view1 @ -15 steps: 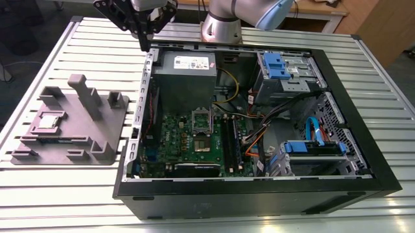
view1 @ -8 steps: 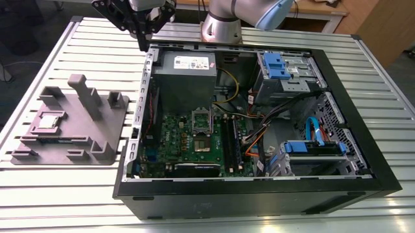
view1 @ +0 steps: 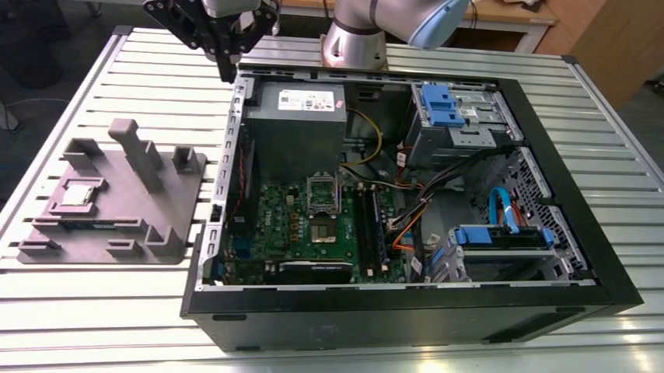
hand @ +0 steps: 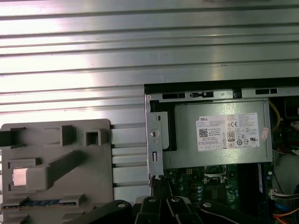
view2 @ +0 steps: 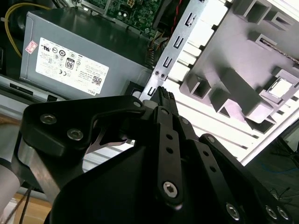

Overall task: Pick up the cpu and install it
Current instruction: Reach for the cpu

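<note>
Slatted metal table bearing an open computer case and, at the exterior view's left, a grey plastic tray; cpu lying flat in a recess of the tray, metal top upward, well apart from the gripper; gripper poised above the case corner beside the grey power supply, fingertips pressed together, holding nothing; silver socket frame on the green board mid-case.

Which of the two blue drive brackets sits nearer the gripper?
The blue bracket near the power supply; the second blue bracket lies further from the gripper.
</note>
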{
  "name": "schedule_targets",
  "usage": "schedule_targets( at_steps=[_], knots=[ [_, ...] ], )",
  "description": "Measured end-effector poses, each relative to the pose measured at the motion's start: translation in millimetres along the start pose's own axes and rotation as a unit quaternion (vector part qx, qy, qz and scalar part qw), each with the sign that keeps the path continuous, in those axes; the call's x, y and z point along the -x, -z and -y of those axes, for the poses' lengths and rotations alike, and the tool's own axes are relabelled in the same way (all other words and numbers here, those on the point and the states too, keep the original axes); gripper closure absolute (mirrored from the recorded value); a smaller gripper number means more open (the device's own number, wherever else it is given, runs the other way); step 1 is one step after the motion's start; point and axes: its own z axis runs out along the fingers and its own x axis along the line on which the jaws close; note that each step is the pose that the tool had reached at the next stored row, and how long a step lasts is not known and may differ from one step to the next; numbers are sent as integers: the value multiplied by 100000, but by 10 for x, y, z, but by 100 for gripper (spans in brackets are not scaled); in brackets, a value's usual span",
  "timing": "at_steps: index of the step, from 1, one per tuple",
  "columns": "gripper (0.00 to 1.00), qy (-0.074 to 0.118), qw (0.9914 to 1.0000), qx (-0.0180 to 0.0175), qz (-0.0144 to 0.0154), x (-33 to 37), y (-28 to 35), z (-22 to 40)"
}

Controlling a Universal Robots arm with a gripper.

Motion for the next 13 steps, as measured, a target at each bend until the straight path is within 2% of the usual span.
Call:
schedule_targets(
  at_steps=[13],
  knots=[
    [90,-1,100000,2,1,-49,1,4]
  ],
)
